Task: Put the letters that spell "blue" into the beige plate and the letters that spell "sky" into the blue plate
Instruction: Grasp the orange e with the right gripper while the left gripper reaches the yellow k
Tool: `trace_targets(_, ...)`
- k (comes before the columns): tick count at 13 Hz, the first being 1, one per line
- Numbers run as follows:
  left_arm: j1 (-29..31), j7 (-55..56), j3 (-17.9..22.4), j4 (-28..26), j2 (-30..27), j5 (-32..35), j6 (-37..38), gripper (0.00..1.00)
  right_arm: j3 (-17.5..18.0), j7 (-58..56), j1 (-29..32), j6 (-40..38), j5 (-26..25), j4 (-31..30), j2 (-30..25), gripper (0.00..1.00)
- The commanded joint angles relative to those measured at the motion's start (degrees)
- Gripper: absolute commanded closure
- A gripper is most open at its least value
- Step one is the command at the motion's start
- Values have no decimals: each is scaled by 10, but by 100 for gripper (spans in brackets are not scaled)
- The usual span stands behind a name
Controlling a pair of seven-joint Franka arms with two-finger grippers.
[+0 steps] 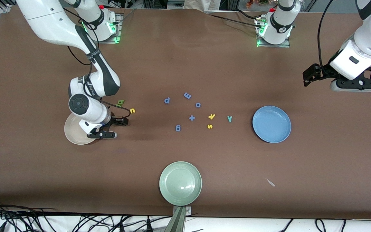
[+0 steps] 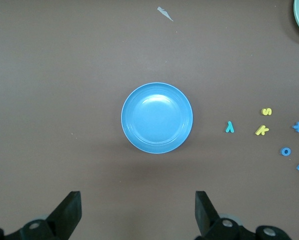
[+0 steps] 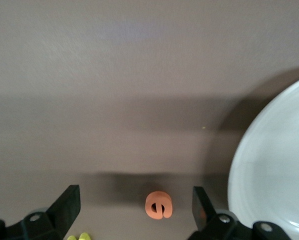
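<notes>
My right gripper [image 1: 103,135] [image 3: 135,196] hangs low and open beside the beige plate [image 1: 72,132] [image 3: 274,170]. The orange e [image 3: 159,205] lies flat on the table between its fingers, untouched, and is hidden under the hand in the front view. The olive-green b [image 1: 120,103] and yellow u [image 1: 132,111] lie farther from the front camera than the hand. Yellow k [image 1: 211,116] [image 2: 262,130], yellow s [image 1: 210,126] [image 2: 266,111] and teal y [image 1: 229,119] [image 2: 230,127] lie beside the blue plate [image 1: 271,124] [image 2: 157,118]. My left gripper [image 1: 354,87] [image 2: 138,200] waits high and open at its end of the table.
Small blue letters lie mid-table: p [image 1: 167,100], m [image 1: 187,95], o [image 1: 198,104], a plus sign [image 1: 191,118] and g [image 1: 178,128]. A pale green plate [image 1: 180,183] sits near the front edge. A small pale scrap [image 1: 270,182] lies nearer the camera than the blue plate.
</notes>
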State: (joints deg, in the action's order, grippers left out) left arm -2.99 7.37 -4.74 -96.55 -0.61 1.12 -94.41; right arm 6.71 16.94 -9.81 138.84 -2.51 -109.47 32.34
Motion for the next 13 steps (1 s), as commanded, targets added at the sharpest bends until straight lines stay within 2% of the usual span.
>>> trace_targets(1,-2,-7,-3,1,-7,13,10,0,3,-7,6,44,-4,-50,-18,2)
trace_targets(4,-3,5,-6,2,-6,12,20,0,1,-8,7,52,-4,-65,-27,3)
trace_targets(6,-4,7,-22,1,5,12,34,0,-3,-18,7,50,-4,-71,-36,5)
trace_targets(10,-12,8,-66,1,95,12,81,0,-10,-31,7,62,-3,-89,-39,18)
trace_targets(13,-35,26,-67,2,156,11,71,0,-11,-31,7,95,-3,-114,-39,27)
